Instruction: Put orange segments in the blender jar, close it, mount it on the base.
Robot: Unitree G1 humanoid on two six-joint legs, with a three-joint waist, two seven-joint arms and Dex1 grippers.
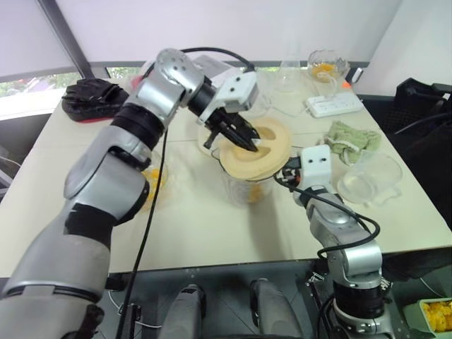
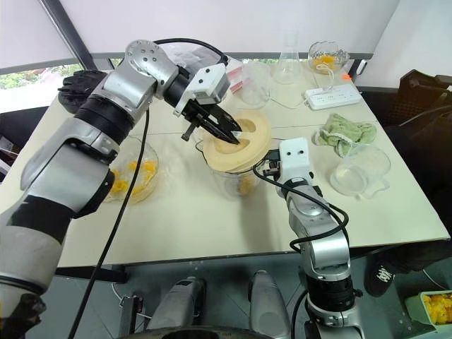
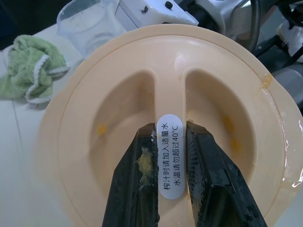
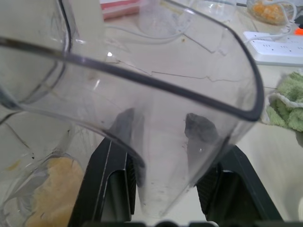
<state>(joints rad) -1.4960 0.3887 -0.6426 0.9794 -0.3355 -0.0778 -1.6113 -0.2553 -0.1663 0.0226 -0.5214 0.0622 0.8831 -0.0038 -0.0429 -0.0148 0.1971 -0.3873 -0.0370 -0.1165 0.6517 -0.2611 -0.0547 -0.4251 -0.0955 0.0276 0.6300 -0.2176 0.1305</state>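
Right tool (image 1: 288, 174) sits nearest, at the near-right side of the blender jar (image 2: 236, 182); its two black fingers (image 4: 111, 177) pinch the jar's clear handle between them. Jar stands upright on the desk (image 1: 212, 226), orange segments (image 2: 245, 185) visible inside near its bottom. Pale orange lid (image 1: 256, 150) rests tilted on the jar's mouth. Left tool (image 1: 240, 138), above the jar, is pressed onto the lid's central ridge; fingers (image 3: 137, 184) flank the white label, pulp smeared on one. Shallow glass bowl (image 2: 135, 173) with more segments lies left of the jar. Green cloth (image 1: 351, 138) and empty clear cup (image 1: 369, 178) lie right of the jar. Power strip (image 1: 334, 105) lies beyond the jar.
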